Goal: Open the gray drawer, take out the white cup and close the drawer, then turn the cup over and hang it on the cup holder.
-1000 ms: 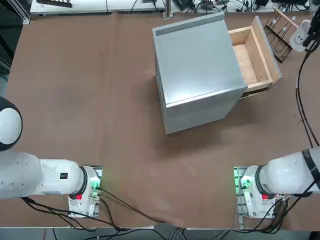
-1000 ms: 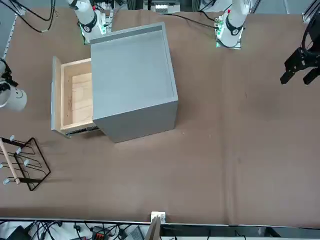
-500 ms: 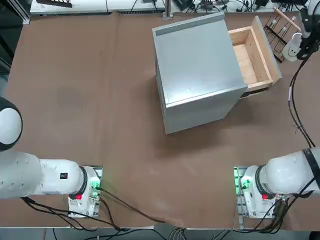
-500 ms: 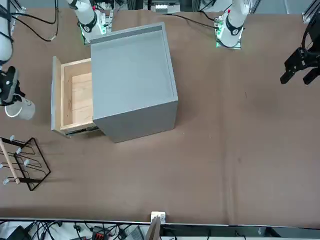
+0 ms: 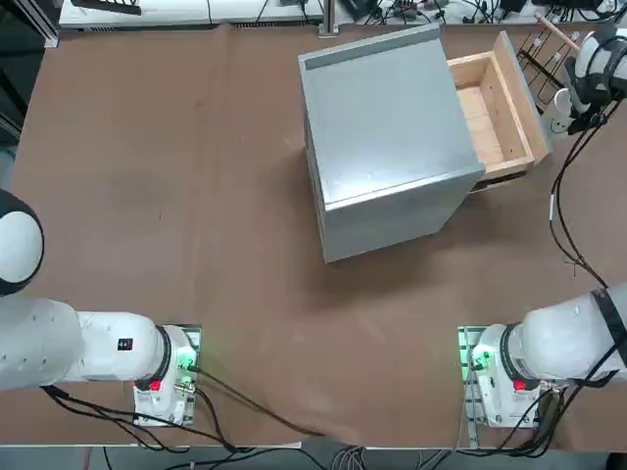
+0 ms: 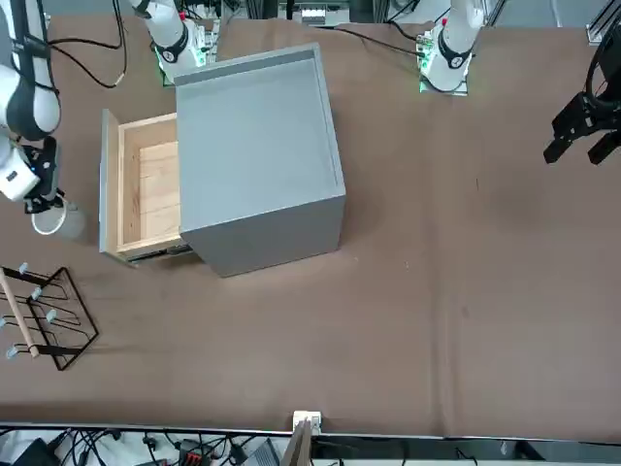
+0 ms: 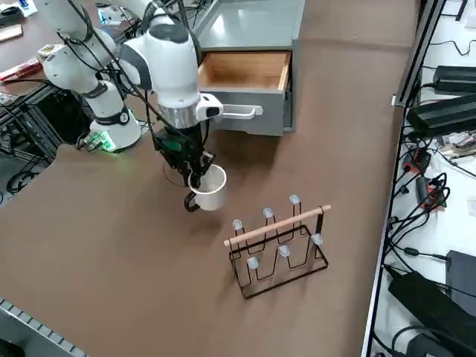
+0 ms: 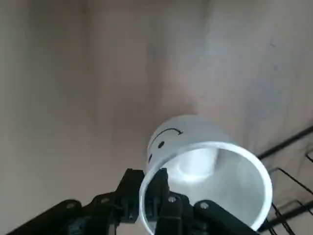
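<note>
Right gripper (image 7: 198, 196) pinches the cup (image 7: 211, 188) by its wall, between the open drawer (image 7: 245, 71) and the rack (image 7: 279, 249). Likely next: close the drawer before turning the cup over.

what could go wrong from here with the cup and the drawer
The white cup is held only by its wall, one finger inside and one outside, so it might twist or slip as the right pincer lowers it.
The gray drawer still stands open beside the arm, so an elbow or the cup could knock its front.
The cup holder looks light and thin-rodded; a bump could tip it.
</note>
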{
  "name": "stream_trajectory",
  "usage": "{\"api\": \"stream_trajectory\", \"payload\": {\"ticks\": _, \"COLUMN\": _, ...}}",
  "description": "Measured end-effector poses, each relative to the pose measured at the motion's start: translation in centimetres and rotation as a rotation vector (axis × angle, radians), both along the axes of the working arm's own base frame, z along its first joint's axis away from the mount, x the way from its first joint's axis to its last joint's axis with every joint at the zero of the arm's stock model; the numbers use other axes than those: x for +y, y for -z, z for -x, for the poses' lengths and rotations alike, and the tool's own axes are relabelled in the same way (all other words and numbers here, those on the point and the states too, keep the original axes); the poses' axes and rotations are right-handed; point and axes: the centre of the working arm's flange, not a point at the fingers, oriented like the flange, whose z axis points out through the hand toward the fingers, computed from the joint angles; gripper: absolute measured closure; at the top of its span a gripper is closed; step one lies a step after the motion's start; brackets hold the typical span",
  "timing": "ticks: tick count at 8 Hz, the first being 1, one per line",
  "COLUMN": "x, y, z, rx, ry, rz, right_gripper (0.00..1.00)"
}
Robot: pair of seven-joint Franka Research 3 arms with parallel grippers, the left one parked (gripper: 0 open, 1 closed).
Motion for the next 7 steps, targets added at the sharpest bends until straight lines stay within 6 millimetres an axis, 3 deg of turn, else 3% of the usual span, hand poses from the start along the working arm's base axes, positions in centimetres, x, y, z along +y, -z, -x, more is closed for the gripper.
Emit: {"api": "stream_trajectory", "payload": {"ticks": 7, "x": -0.7, "y": 6.7, "z": -0.8, "rx": -0.017, "ry": -0.082, "rz": 0.034, "right_gripper": 0.91}}
